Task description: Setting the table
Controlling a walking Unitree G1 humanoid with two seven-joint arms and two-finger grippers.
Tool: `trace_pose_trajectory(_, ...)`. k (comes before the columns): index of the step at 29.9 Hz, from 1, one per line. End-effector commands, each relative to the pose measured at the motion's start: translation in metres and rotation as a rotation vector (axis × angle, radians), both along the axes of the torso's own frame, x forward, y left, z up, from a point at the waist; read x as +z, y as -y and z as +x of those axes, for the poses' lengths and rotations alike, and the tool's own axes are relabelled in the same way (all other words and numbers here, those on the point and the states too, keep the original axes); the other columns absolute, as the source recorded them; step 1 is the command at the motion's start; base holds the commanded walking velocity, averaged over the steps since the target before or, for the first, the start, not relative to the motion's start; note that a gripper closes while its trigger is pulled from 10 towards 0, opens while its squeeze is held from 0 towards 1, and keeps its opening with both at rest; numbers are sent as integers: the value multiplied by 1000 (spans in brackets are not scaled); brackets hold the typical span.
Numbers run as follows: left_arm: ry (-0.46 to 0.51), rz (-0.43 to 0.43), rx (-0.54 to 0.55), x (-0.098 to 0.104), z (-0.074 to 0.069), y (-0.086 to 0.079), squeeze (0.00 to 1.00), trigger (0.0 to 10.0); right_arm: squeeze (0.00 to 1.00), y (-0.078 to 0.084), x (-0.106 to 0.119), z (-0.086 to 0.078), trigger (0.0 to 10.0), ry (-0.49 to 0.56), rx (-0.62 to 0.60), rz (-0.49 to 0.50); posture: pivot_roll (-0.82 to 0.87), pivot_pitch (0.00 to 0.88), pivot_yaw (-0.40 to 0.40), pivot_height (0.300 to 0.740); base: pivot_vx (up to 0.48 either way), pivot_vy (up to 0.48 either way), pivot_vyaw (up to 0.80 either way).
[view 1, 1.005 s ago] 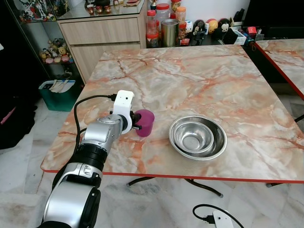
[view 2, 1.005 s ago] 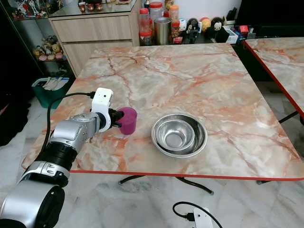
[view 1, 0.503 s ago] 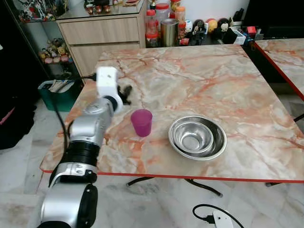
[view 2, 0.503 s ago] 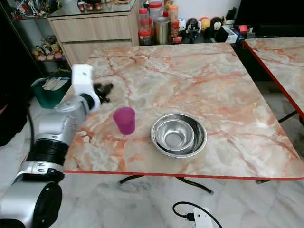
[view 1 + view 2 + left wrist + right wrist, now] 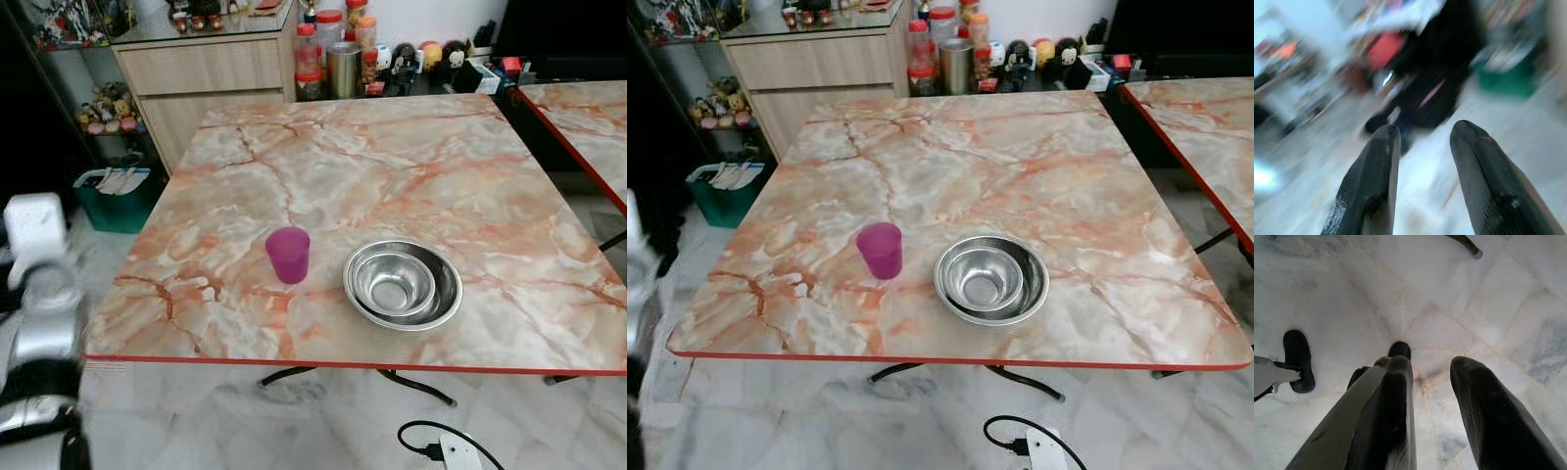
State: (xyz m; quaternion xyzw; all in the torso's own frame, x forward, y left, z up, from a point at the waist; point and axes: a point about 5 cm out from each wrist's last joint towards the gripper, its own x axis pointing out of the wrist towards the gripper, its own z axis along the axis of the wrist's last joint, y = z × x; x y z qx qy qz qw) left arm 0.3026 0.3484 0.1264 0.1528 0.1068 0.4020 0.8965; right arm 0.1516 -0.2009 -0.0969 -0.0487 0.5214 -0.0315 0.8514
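Marble-patterned and edged in red, the bench (image 5: 392, 147) stands before me. My left tool (image 5: 1422, 147) has its two fingers parted with nothing between them, looking out over a blurred room; its arm (image 5: 39, 294) sits off the bench's left edge. My right tool (image 5: 1430, 382) hangs over the pale floor tiles (image 5: 1498, 308), fingers likewise apart and empty.

Out from there, the pink cup (image 5: 288, 255) stands upright near the bench's front edge, left of the middle. Just beside it, apart from it, lie the steel bowls (image 5: 403, 285), a smaller one nested in a larger.

I judge the cup light, stiff plastic (easily tipped), best pinched across its wall below the rim. The bowls look slick and stiff; their rim offers the hold.

My head views give the bench layout; my wrist views give finger spread.
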Motion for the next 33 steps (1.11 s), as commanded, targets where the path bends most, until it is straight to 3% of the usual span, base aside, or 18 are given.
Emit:
trace_pose_trajectory(1, -158, -21, 135, -42, -32, -15, 0, 10000, 0, -3, 0, 0, 10000, 3, -2, 7, 9, 23, 71, 740, 0, 0, 0)
trace_pose_trajectory(2, -158, -21, 135, -42, -32, -15, 0, 10000, 0, -3, 0, 0, 10000, 3, -2, 7, 9, 23, 71, 740, 0, 0, 0)
trace_pose_trajectory(4, -274, -69, 168, -73, -53, -14, 0, 10000, 0, -3, 0, 0, 10000, 3, -4, 7, 9, 20, 70, 740, 0, 0, 0)
trace_pose_trajectory(6, -285, -74, 171, -76, -55, -14, 0, 10000, 0, -3, 0, 0, 10000, 3, -4, 7, 9, 20, 70, 740, 0, 0, 0)
trace_pose_trajectory(8, -365, -140, 148, -100, -69, -6, 0, 10000, 0, -3, 0, 0, 10000, 3, -5, 7, 9, 15, 72, 740, 0, 0, 0)
trace_pose_trajectory(14, -443, -199, 97, -122, -79, 7, 0, 10000, 0, -3, 0, 0, 10000, 2, -5, 8, 6, 13, 73, 740, 0, 0, 0)
trace_pose_trajectory(17, -538, -355, -177, -153, -77, 53, 0, 10000, 0, -4, 0, 0, 10000, 5, -8, 10, 5, 2, 76, 740, 0, 0, 0)
trace_pose_trajectory(18, -538, -355, -177, -153, -77, 53, 0, 10000, 0, -4, 0, 0, 10000, 5, -8, 10, 5, 2, 76, 740, 0, 0, 0)
trace_pose_trajectory(19, -565, -381, -244, -160, -77, 66, 0, 10000, 0, -4, 0, 0, 10000, 5, -9, 10, 4, 0, 77, 740, 0, 0, 0)
trace_pose_trajectory(22, -610, -395, -333, -169, -79, 84, 0, 10000, 0, -4, 0, 1, 10000, 7, -12, 11, 1, 0, 78, 740, 0, 0, 0)
trace_pose_trajectory(24, -610, -395, -333, -169, -79, 84, 0, 10000, 0, -4, 0, 1, 10000, 7, -12, 11, 1, 0, 78, 740, 0, 0, 0)
trace_pose_trajectory(27, -687, -413, -352, -183, -90, 102, 0, 10000, 0, -3, 0, 0, 10000, 12, -27, 20, -11, 0, 75, 740, 0, 0, 0)
trace_pose_trajectory(33, -769, -382, -397, -191, -101, 108, 0, 10000, 0, -1, 0, 1, 10000, 14, 2, -7, -19, 6, 78, 740, 0, -327, 267)
